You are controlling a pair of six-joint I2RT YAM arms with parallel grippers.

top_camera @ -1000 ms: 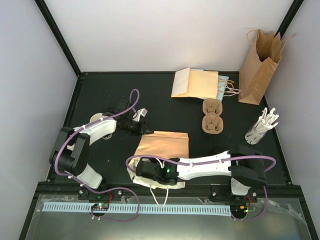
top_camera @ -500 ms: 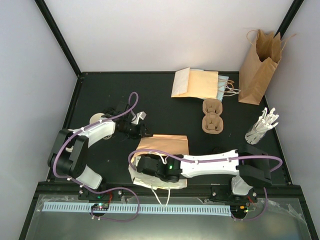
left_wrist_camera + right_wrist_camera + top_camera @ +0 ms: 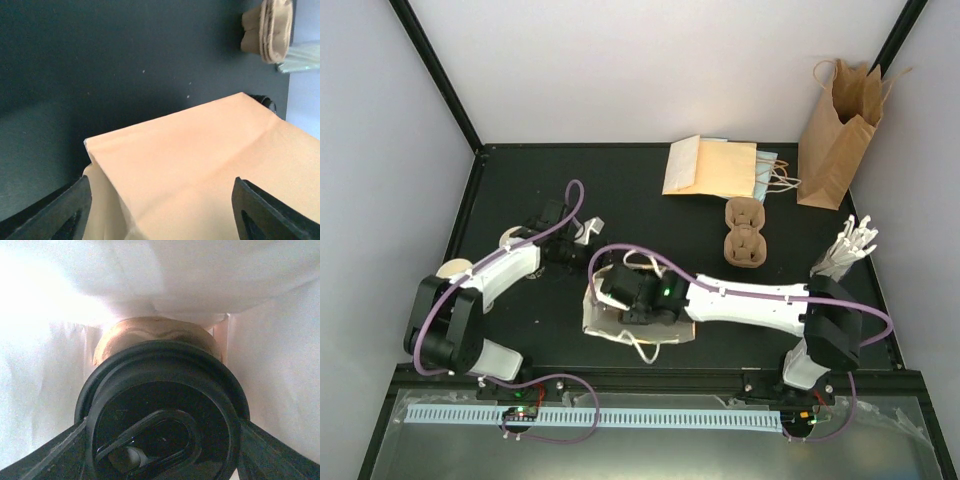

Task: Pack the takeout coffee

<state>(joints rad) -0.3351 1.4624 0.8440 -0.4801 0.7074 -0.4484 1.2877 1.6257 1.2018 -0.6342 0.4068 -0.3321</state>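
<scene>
we've got the right claw (image 3: 163,426) inside the bag (image 3: 603,322), which stands more or less upright on the counter (image 3: 520,180), one white handle at its far rim and one at its near rim

right claw is clamped on a cup (image 3: 160,375): one finger hugs each side of the black lid, and the lid faces the wrist cam

so the cup is in the bag, with pale bag walls all round it and a tan pulp piece (image 3: 155,330) just behind it, deeper in

left claw (image 3: 161,185) is wide, fingers well apart, nothing pinched. It sits at the bag's far-left corner and looks along the bag's tan side. We can't tell whether it touches the paper

rest, all placed from the bag:
- carrier (image 3: 743,232): right of the bag and a bit further back, well apart from it
- flat bags (image 3: 712,166): stacked beyond the bag, toward the back wall
- tall bag (image 3: 835,125): upright, far right and back of the bag
- sticks (image 3: 845,252): white bundle in a clear holder, right of the bag, past the carrier

from the top view we can't see the cup, the right arm and the bag cover it
</scene>
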